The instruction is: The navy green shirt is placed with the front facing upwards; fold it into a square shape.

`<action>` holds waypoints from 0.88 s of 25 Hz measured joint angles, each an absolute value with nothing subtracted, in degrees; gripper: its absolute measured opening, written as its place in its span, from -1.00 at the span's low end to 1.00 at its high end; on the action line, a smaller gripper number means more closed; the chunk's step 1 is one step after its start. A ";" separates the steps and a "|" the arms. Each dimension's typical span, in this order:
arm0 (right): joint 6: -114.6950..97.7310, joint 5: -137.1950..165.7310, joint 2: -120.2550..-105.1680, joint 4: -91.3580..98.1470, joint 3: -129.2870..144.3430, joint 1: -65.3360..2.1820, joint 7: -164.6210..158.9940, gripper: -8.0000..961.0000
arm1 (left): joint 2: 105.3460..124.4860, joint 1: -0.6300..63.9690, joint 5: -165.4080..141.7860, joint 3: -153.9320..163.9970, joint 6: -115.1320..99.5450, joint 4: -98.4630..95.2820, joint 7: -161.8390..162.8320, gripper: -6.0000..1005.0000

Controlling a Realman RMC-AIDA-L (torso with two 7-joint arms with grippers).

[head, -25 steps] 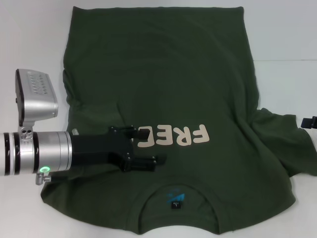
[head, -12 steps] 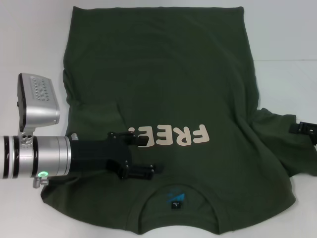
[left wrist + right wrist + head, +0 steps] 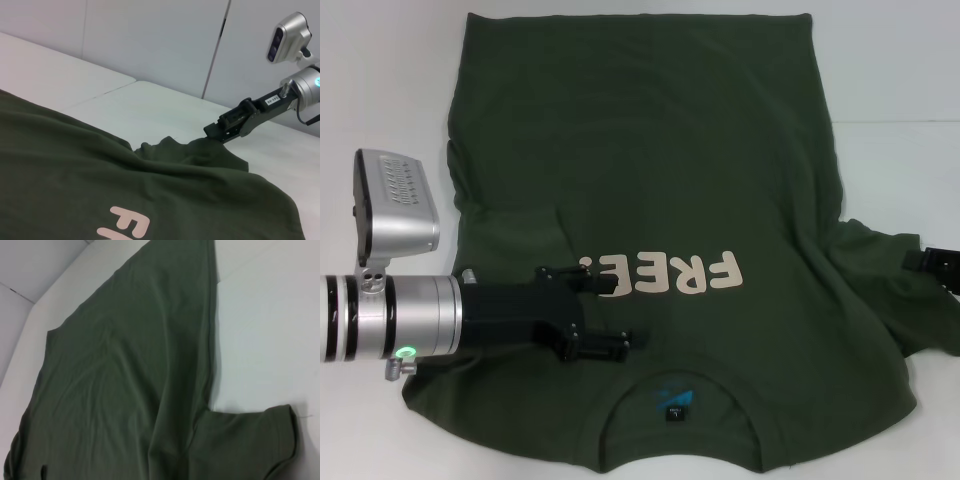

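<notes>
Left gripper (image 3: 610, 315) lies low over the shirt (image 3: 650, 180) in the lower left of the head view, pointing toward frame right, its fingers spread apart and holding nothing, one beside the last letters of the lettering (image 3: 665, 272), the other nearer the collar. The shirt is spread flat on the table (image 3: 890, 80), its long axis running from top to bottom of the frame, collar at the bottom. Right gripper (image 3: 932, 262) sits at the right edge, at the spread sleeve (image 3: 895, 290); whether it is closed I cannot tell. It is the nearer arm for that sleeve, I judge.
</notes>
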State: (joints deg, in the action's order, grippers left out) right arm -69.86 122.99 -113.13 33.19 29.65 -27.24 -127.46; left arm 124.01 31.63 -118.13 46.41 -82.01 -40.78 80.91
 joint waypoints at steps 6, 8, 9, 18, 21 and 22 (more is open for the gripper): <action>-69.60 122.90 -113.76 33.00 27.32 -27.24 -126.14 -0.08 | 124.01 31.64 -118.13 46.35 -82.07 -40.84 80.89 0.76; -69.60 122.88 -114.05 32.74 25.71 -27.25 -125.14 -0.28 | 124.01 31.64 -118.13 46.31 -82.02 -40.86 80.88 0.76; -69.66 122.88 -114.19 32.54 24.75 -27.24 -124.62 -0.37 | 124.02 31.64 -118.12 46.27 -81.98 -40.86 80.88 0.76; -69.00 118.86 -114.34 29.22 20.97 -27.21 -118.39 -0.91 | 124.02 31.64 -118.09 46.21 -81.98 -40.83 80.78 0.76; -67.16 118.49 -114.34 29.30 20.89 -27.24 -118.09 -0.94 | 124.02 31.64 -117.95 46.08 -81.99 -40.85 80.76 0.76; -66.22 118.34 -114.33 29.40 20.89 -27.31 -118.04 -0.95 | 124.02 31.64 -117.92 46.06 -82.00 -40.86 80.76 0.76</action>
